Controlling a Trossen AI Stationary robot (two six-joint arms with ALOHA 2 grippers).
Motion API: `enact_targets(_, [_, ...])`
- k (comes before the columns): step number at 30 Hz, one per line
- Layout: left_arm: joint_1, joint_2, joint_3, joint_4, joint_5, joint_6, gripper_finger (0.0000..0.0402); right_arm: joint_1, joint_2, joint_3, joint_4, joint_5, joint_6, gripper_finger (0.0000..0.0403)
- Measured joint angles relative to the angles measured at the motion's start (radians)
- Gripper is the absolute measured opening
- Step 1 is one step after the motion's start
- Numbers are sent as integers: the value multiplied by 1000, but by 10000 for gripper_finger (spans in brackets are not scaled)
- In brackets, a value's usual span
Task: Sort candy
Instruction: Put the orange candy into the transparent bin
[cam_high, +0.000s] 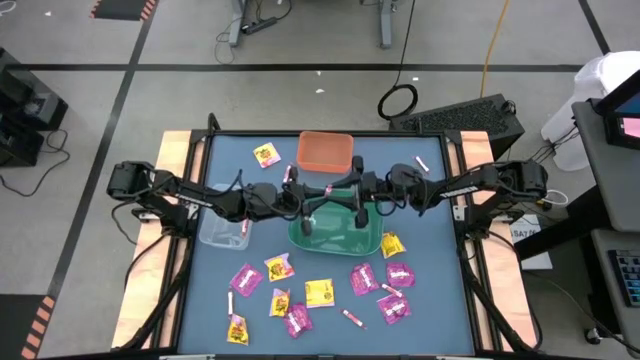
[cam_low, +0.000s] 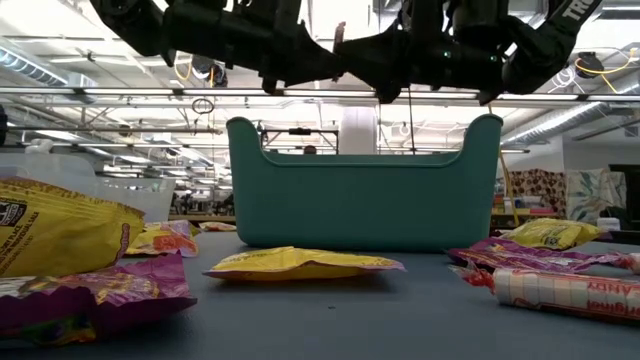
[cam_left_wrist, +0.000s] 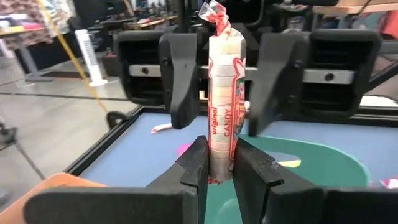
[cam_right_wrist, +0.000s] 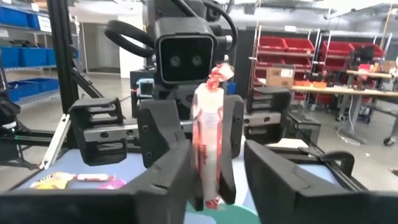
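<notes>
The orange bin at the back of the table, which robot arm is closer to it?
Right, barely. The left gripper sits just below the orange bin, its fingers clamping a candy stick. The right gripper faces the left one, slightly nearer the bin, fingers apart.

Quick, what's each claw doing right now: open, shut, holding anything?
Left gripper: shut on the candy stick, above the green bin.
Right gripper: open, its fingers either side of the same stick.

From overhead one camera looks straight down on the green bin (cam_high: 337, 232), another peers level at it from tabletop height, close up, while both wrist cameras face each other above it.
</notes>
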Motion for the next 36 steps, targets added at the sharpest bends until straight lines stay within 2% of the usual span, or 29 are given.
enact_targets(4, [1,-7,0,-24,-53,0,62,-29,0,0,-30,-8,33,191])
enact_targets(7, [1,-44,-1,-129,-104,-17,62,-47,0,0,-50,-12,35,213])
enact_targets(11, [0,-140,-1,-353,-150,-111,63,-65,0,0,-90,-14,23,232])
enact_targets(21, [-69,-458,0,-985,-151,-561,63,-114,0,0,-173,-14,8,235])
enact_targets(25, [-117,-547,0,-1224,-58,-819,63,-120,0,0,-177,-14,-16,235])
enact_targets(29, [-189,-573,0,-1438,9,-1049,63,-121,0,0,-211,-14,-50,235])
enact_targets(36, [-276,-574,-1,-1690,24,-1277,63,-123,0,0,-227,-14,-54,235])
